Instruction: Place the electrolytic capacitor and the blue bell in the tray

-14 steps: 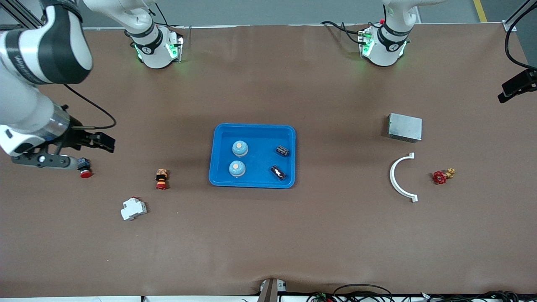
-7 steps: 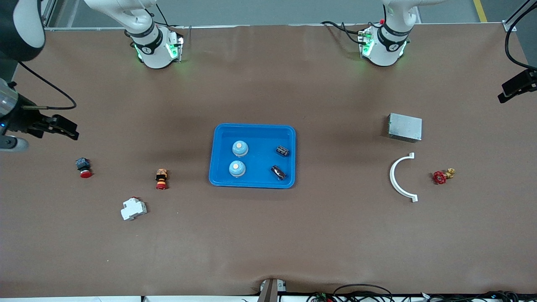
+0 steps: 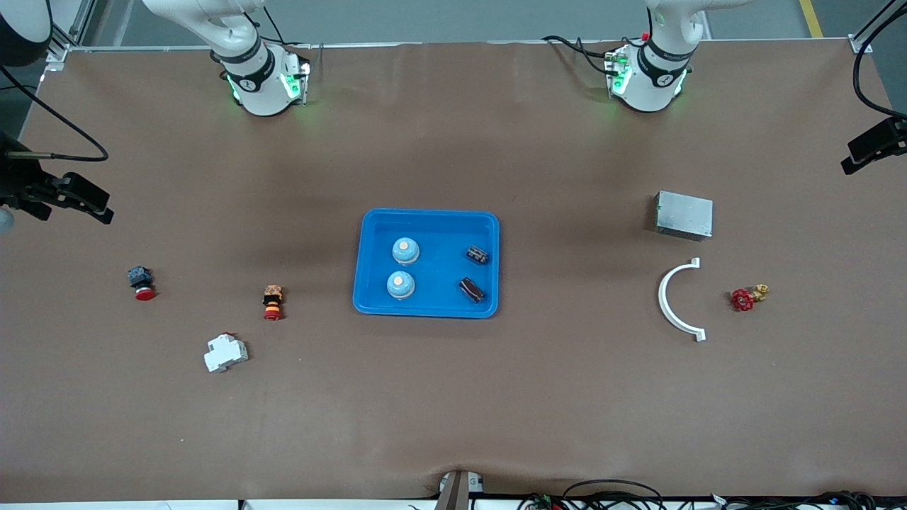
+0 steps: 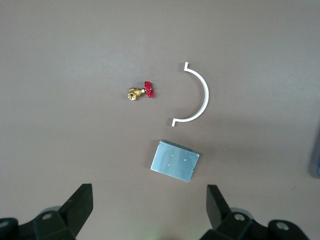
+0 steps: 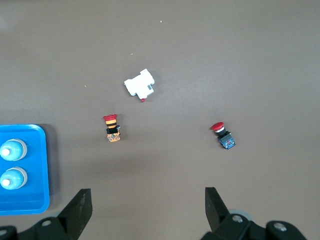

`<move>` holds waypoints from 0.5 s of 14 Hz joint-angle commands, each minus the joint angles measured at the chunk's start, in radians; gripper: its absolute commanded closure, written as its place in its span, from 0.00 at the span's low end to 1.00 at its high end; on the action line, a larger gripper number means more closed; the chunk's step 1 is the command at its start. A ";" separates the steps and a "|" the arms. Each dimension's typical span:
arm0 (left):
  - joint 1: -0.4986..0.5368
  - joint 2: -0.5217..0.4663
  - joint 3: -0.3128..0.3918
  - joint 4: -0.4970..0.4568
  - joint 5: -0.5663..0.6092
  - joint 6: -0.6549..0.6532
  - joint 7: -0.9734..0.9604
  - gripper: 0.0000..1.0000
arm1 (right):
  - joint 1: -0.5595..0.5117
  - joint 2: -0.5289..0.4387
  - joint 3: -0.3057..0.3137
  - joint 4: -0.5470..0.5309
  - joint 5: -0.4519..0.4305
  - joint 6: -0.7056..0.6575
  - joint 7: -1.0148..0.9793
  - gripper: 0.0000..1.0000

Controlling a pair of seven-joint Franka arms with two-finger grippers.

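front view: our two blue bells [image 3: 404, 249] and two capacitors [image 3: 477, 253] lie in the tray [image 3: 427, 310], well apart from our right gripper [image 5: 145, 210], wide and empty; left gripper [image 4: 147, 210] likewise wide, waiting.

White arms [image 3: 234, 42] with black bands, green-lit bases, black fingers [image 4: 80, 205].

The bright blue shallow rectangular plastic tray [image 3: 427, 219] with rounded corners and a raised rim lies flat mid-table; inside, toward the right arm's end, two pale blue dome-shaped bells [image 3: 405, 249] with cream buttons stand upright, one nearer the front camera [image 3: 400, 285]; toward the left arm's end, two dark cylindrical electrolytic capacitors [image 3: 477, 253] lie on their sides, apart, one nearer [image 3: 471, 290].
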 commanded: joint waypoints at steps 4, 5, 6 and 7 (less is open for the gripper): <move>-0.009 0.002 0.011 0.031 -0.022 0.005 0.015 0.00 | -0.014 -0.024 0.014 0.013 -0.013 -0.031 -0.003 0.00; -0.010 0.004 0.011 0.031 -0.022 0.005 0.012 0.00 | -0.014 -0.021 0.015 0.039 -0.010 -0.055 0.000 0.00; -0.010 0.004 0.011 0.031 -0.022 0.005 0.010 0.00 | -0.014 -0.016 0.015 0.062 -0.008 -0.093 0.006 0.00; -0.009 0.004 0.011 0.031 -0.020 0.005 0.012 0.00 | -0.014 -0.014 0.015 0.071 -0.001 -0.117 0.011 0.00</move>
